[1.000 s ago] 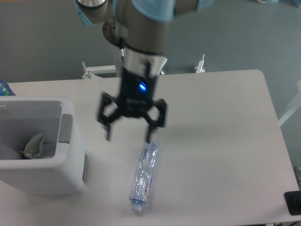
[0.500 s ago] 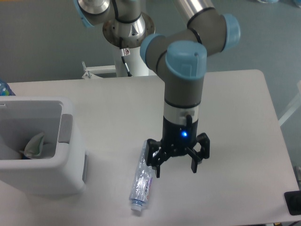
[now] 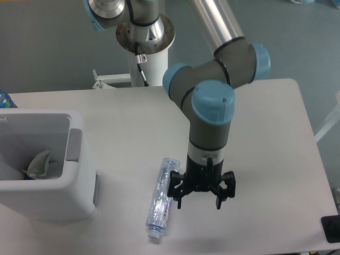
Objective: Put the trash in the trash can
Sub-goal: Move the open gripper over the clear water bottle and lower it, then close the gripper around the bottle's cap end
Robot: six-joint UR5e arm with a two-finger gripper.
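Clear crumpled plastic — the flattened bottle (image 3: 161, 199) lies on the pale surface (image 3: 265, 133), cap end nearest the camera. Just right of the bottle hangs the pincer (image 3: 198, 203), its black fingers spread apart and holding nothing, pointing down. Well left of the bottle stands the white trash can (image 3: 45, 164) — a crumpled wrapper (image 3: 37, 163) lies inside. Beyond the bottle rises the arm's base (image 3: 144, 37).

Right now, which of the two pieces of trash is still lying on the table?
The flattened clear plastic bottle, lying beside the open gripper. The crumpled wrapper is already inside the white trash can.
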